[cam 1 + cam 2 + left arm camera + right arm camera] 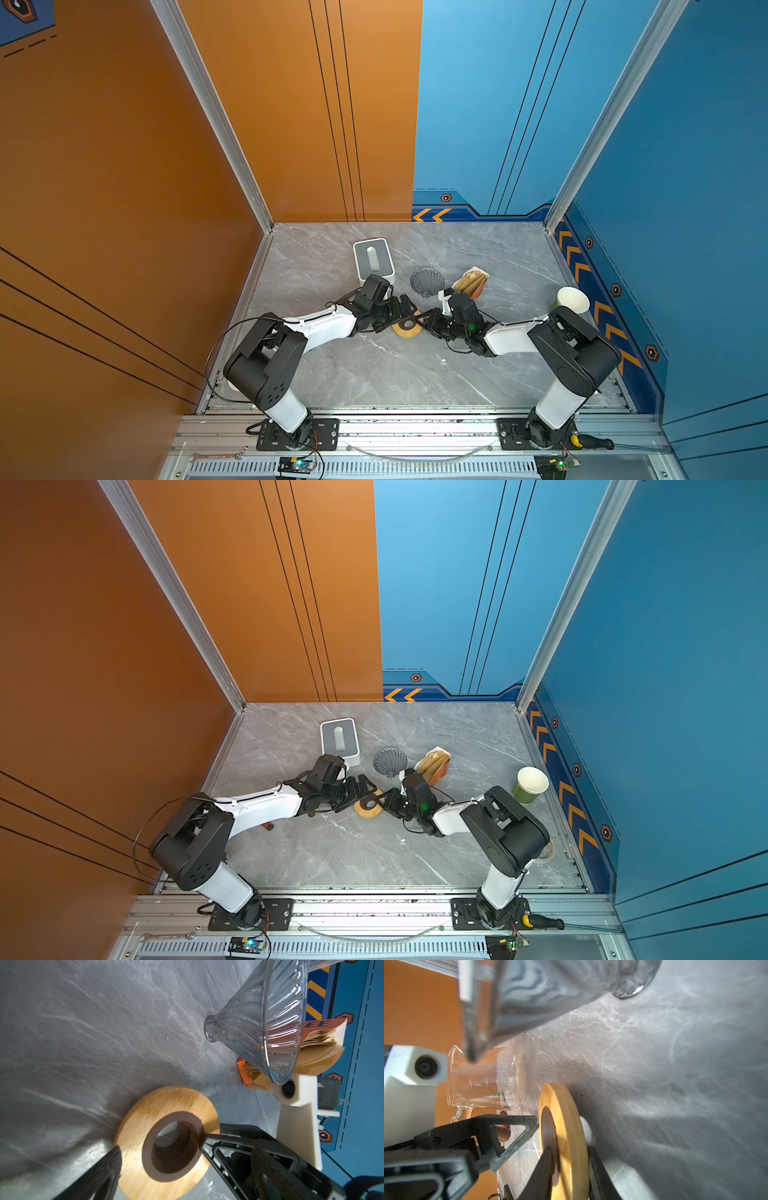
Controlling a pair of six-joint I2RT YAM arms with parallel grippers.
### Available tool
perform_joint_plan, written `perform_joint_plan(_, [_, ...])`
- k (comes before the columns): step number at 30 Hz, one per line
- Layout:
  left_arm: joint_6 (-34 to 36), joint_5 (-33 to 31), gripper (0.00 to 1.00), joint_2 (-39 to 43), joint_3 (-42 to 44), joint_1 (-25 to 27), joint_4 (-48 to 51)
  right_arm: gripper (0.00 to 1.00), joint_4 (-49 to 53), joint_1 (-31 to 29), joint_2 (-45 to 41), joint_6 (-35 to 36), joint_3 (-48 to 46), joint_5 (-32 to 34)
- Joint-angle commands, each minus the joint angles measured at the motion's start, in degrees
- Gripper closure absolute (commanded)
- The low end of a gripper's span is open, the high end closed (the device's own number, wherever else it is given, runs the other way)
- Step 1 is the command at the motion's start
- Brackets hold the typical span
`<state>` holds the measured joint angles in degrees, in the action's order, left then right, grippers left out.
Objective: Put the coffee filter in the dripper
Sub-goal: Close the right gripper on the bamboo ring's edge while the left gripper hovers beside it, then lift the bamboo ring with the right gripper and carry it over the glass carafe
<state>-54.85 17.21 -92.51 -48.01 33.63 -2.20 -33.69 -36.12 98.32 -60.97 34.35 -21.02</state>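
The dripper (427, 281) (390, 761), a dark see-through ribbed cone, stands mouth up mid-table; it also shows in the wrist views (259, 1022) (539, 991). To its right, tan coffee filters (471, 282) (318, 1039) are bunched in an orange-and-white packet. Both grippers meet at a round wooden ring (405, 330) (133, 1136) in front of the dripper. My right gripper (422, 318) (569, 1148) pinches the ring's edge, one finger on each face. My left gripper (405, 311) (161, 1142) is open, its fingers spread wide at the ring.
A white box with a grey top (372, 257) sits behind the left gripper. A green-and-white paper cup (571, 301) stands near the right wall. A clear glass server (481, 1082) shows past the left arm in the right wrist view.
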Motion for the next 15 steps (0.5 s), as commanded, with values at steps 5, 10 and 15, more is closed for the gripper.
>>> perform_joint_plan(5, [-0.87,1.23,0.02,-0.12,1.36,-0.58,-1.07,0.75,-0.16,-0.55,-1.89,-0.11,1.05,-0.24])
perform_joint_plan(10, [-1.13,1.25,0.02,0.03,1.39,-0.58,-1.58,0.80,1.94,-0.88,-3.52,0.89,1.33,0.51])
perform_joint_plan(15, [-1.29,1.52,0.02,0.70,0.93,-0.58,-1.80,0.82,3.29,-1.01,-4.73,1.29,1.73,0.96])
